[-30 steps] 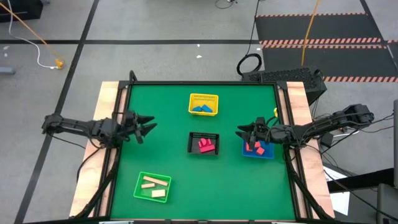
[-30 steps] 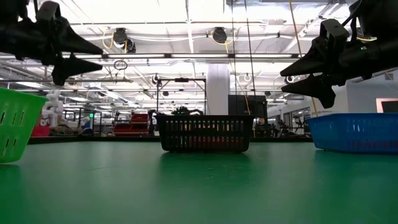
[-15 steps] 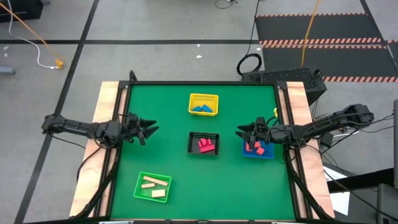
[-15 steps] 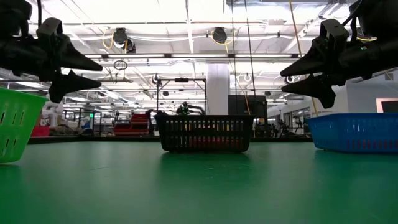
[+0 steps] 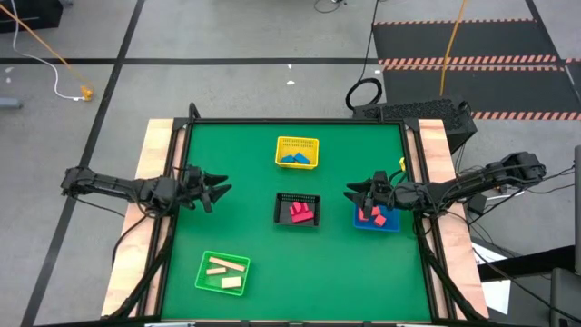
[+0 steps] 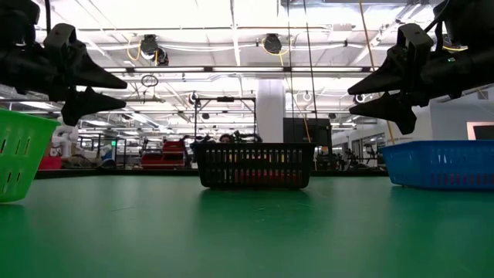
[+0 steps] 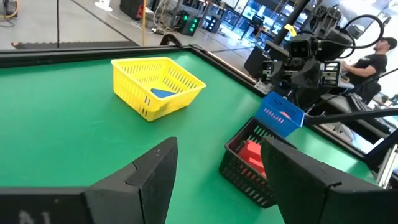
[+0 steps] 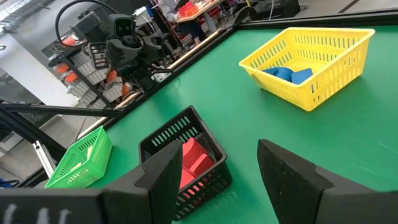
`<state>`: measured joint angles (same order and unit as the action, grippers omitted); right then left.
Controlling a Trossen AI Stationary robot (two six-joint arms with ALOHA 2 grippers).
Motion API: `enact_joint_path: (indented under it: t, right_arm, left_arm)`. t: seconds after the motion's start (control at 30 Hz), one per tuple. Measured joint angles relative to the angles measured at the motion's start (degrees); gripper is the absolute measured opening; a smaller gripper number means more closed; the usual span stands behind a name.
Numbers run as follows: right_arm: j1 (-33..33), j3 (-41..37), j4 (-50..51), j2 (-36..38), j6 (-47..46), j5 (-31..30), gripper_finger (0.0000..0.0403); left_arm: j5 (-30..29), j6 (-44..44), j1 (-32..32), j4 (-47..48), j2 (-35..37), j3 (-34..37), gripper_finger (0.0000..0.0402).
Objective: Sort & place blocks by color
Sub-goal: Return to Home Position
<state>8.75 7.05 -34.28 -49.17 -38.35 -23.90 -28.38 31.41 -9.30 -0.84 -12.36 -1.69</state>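
Left gripper (image 5: 218,188) stops shifting left of black basket (image 5: 298,195); right gripper (image 5: 349,194) opposite, unmoved; both agape, empty; blocks (image 5: 300,213) binned, sorting looks done.

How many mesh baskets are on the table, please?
4: the yellow basket top-centre in the high view, the black basket mid-table, the blue basket right, the green basket bottom-left.

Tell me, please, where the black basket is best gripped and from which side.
Probably its left wall's rim, from straight above, one finger inside and one outside. The black basket is open-topped with thin upright mesh walls, and the red blocks lie toward its right, leaving room there.
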Motion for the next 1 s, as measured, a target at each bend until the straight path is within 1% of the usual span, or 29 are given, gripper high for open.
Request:
enact_joint_path:
  t: [0.17, 1.0]
  right_arm:
    - [0.0, 0.0, 0.0, 0.0, 0.0, 0.0, 0.0199]
    - [0.0, 0.0, 0.0, 0.0, 0.0, 0.0, 0.0199]
  left_arm:
    - [0.0, -1.6, 0.0, 0.0, 0.0, 0.0, 0.0232]
    - [0.0, -1.6, 0.0, 0.1, 0.0, 0.0, 0.0232]
